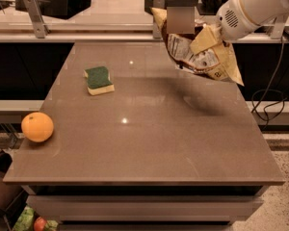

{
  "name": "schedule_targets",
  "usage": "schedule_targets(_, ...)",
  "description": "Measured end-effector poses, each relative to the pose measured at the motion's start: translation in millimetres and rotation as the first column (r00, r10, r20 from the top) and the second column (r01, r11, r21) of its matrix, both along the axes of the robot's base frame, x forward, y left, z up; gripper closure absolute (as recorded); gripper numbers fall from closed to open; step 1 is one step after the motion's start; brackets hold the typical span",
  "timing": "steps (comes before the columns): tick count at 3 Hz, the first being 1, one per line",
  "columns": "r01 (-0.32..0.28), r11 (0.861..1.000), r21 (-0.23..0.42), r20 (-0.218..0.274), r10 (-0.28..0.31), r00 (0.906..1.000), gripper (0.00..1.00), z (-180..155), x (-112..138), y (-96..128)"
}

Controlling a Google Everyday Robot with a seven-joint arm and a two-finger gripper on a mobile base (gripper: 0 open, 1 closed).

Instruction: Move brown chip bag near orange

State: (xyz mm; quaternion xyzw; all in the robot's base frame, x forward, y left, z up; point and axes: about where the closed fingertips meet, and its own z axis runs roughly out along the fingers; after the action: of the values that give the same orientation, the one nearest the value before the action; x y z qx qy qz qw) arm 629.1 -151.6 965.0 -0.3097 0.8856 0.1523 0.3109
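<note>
The brown chip bag [198, 52] hangs crumpled in the air above the table's far right part, its tan-yellow ends and printed silvery side showing. My gripper [209, 36] at the end of the white arm is shut on the bag's upper part and holds it clear of the tabletop. The orange [37, 127] sits at the table's near left edge, far from the bag.
A green-and-yellow sponge [98, 80] lies on the brown table [144, 143] left of centre, toward the back. A counter with dark equipment runs behind the table. A small reddish fruit among green things [38, 223] sits on the floor at lower left. Cables hang at the right.
</note>
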Motion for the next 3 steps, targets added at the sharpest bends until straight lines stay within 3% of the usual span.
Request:
schedule_targets(1, -0.047, 0.999, 0.010, -0.007, 0.047, 0.9989, 1.00, 4.7, -28.5, 5.8)
schedule_targets(3, -0.159, 0.987, 0.020, -0.013, 0.159, 0.9872, 1.00, -3.4, -86.1, 47.2)
